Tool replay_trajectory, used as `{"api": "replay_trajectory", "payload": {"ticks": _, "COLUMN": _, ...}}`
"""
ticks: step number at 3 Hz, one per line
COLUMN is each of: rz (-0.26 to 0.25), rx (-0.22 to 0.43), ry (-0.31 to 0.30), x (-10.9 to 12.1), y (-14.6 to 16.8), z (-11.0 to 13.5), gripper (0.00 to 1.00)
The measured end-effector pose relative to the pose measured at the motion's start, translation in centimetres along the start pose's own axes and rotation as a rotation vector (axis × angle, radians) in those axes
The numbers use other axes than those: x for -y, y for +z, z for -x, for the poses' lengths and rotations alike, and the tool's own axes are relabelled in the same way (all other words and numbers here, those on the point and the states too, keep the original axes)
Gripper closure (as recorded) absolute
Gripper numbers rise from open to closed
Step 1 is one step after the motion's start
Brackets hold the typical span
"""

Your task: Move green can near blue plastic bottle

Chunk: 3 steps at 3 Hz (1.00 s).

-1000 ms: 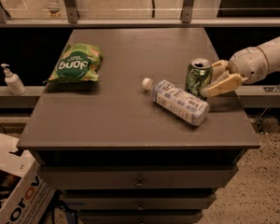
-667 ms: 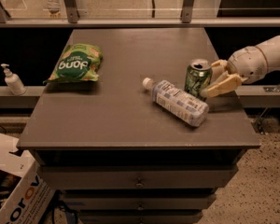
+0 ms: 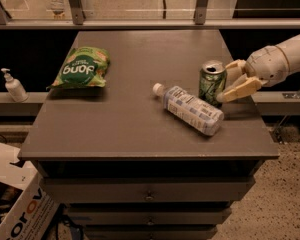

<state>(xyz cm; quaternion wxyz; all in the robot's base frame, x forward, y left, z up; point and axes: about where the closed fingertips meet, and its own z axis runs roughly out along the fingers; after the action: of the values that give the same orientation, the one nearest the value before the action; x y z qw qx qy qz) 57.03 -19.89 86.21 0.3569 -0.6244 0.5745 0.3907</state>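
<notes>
The green can [image 3: 212,83], silver-rimmed with pale streaks, stands upright right of centre on the desk [image 3: 125,129] (the blue plastic bottle [image 3: 190,110] lies on its side just lower left of it). The arm reaches in from the right edge. Its pincer [image 3: 226,84], fingers spread apart, is just beside the can's right side.

The arm [image 3: 282,59] stretched in from the right, across the worktop's [image 3: 130,129] right edge. The pincer [image 3: 227,82] hung low just inside that edge, about midway along it, its two fingers [image 3: 241,89] spread apart.
</notes>
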Motion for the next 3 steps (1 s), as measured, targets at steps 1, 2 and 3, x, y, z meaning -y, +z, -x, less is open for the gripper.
{"api": "replay_trajectory", "payload": {"ticks": 1, "rz": -0.005, "rx": -0.003, "ry": -0.006, "x": 0.01, "y": -0.22, "z": -0.16, "gripper": 0.0}}
{"api": "replay_trajectory", "payload": {"ticks": 2, "rz": -0.005, "rx": -0.003, "ry": -0.006, "x": 0.01, "y": -0.22, "z": -0.17, "gripper": 0.0}}
{"api": "replay_trajectory", "payload": {"ticks": 3, "rz": -0.005, "rx": -0.003, "ry": -0.006, "x": 0.0, "y": -0.23, "z": -0.17, "gripper": 0.0}}
